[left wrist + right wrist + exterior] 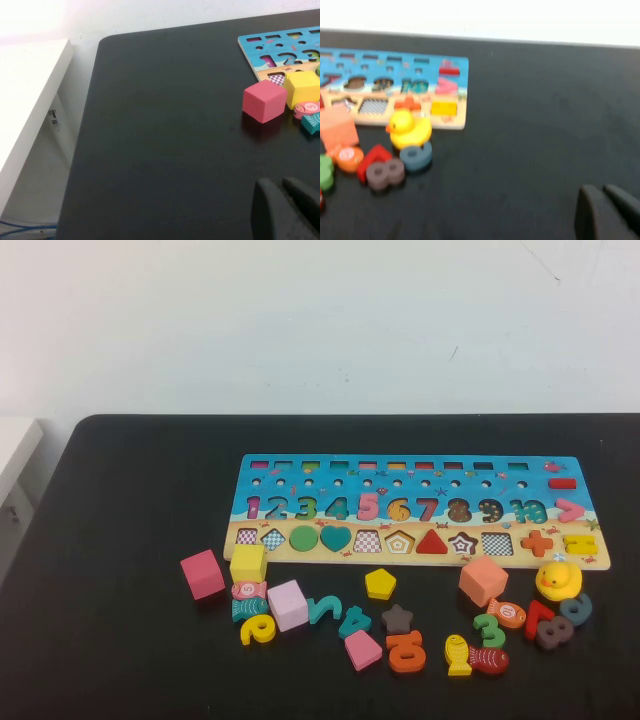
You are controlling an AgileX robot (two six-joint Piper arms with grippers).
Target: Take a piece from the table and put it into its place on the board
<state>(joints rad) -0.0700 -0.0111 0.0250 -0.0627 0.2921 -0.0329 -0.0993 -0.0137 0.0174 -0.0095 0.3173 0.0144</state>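
High view: neither arm shows. Board (415, 512) sits right of centre on the black tabletop (120, 640). Yellow pentagon piece (380, 583) lies flat on the tabletop just below the board's lower edge, almost straight below its pentagon recess (399, 541), which is unfilled. In that shape row the green circle (304, 538), teal heart (336, 537) and red triangle (431, 542) are seated. Loose things around the piece: dark star (397, 618) and orange 0 (407, 650) below it, teal number (354, 621) and pink block (362, 650) lower left, lilac cube (288, 605) left, yellow cube (248, 563) and pink cube (203, 574) further left. Right of it: salmon cube (483, 581), rubber duck (558, 580). Nothing lies between piece and recess.

Left wrist view: left pincer (285, 210) at lower right of frame, over bare tabletop, dark fingers close together with only a thin slit, holding nothing. Pink cube, yellow cube and the board's corner at right edge, well apart from the pincer. This view also shows the white cabinet (30, 90) beside the tabletop's edge. Pentagon piece not in this frame.

Right wrist view: right pincer (607, 212) at lower right of frame, fingers closed, empty, over bare tabletop. Board end, duck, blue number (416, 156), grey 8 (386, 173) and red number (372, 157) at left, well apart from it. Pentagon piece not in this frame, so it is far from both pincers.
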